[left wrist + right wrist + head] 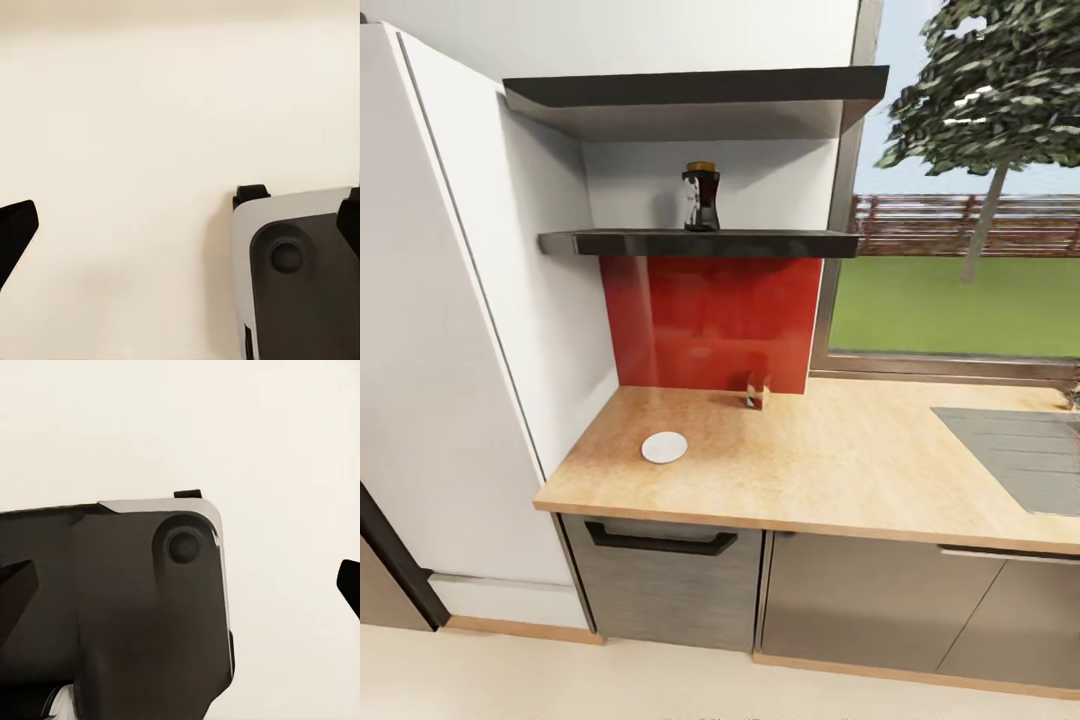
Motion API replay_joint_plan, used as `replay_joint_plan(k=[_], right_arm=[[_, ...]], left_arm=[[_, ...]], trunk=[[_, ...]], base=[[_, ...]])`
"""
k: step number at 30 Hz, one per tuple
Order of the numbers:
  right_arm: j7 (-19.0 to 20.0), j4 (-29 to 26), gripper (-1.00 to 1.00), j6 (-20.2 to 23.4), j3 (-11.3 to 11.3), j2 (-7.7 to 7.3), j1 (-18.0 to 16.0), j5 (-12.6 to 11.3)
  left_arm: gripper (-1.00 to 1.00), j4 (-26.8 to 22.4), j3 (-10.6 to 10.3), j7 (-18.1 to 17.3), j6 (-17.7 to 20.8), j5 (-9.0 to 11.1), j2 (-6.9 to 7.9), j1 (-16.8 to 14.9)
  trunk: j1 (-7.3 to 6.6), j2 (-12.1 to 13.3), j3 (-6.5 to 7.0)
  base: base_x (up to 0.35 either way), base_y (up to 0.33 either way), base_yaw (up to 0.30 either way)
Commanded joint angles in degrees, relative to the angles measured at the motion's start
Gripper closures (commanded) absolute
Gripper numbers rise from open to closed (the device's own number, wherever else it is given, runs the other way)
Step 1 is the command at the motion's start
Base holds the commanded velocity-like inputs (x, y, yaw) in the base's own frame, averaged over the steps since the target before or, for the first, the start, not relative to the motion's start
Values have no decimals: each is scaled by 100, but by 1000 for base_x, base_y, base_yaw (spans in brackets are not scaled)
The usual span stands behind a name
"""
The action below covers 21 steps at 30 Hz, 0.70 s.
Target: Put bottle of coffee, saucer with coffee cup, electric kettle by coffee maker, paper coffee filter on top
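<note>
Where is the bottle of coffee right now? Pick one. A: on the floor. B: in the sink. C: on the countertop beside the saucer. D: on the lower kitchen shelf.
D: the bottle of coffee stands upright on the lower kitchen shelf, above the red backsplash, not on the countertop.

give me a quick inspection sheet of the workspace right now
surface: countertop, wood-look, over grey cabinets.
job's things: bottle of coffee upright on the kitchen shelf; saucer flat on the countertop, nothing on it.
clutter: small red and brown box by the red backsplash.
grippers: left tool and right tool open, holding nothing, over pale floor.
cables: nothing seen.
surroundings: sink at right, window onto lawn and tree.
</note>
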Motion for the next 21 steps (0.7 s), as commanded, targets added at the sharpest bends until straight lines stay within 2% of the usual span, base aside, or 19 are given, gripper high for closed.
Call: replay_joint_plan(k=[1, 9, 10, 12, 15, 21], right_arm=[[-1, 4, -100, -22, -29, 3, -5, -2], [-3, -6, -100, -26, -30, 11, -5, -2], [-3, -6, -100, -27, -30, 11, -5, -2], [-3, -4, -100, -27, -30, 11, -5, -2], [-6, -3, -100, -26, -30, 11, -5, -2], [-10, 2, -100, -25, -30, 11, -5, -2]], left_arm=[[-100, 2, -44, -27, -43, 59, 0, -4], [-100, -20, -68, -34, -130, 46, -12, -53], [-100, -21, -71, -38, -219, 44, -11, -66], [-100, -28, -77, -89, -655, 41, -14, -90], [-100, -37, -81, -128, -1002, 29, -43, -167], [-100, -143, -83, -148, -1193, -3, -78, -534]], trunk=[[3, -12, -13], [3, -12, -12], [3, -12, -12], [3, -12, -12], [3, -12, -12], [3, -12, -12]], base=[[-21, 0, -14], [-5, 0, -3], [0, 0, 0], [0, 0, 0], [0, 0, 0], [-37, 0, 0]])
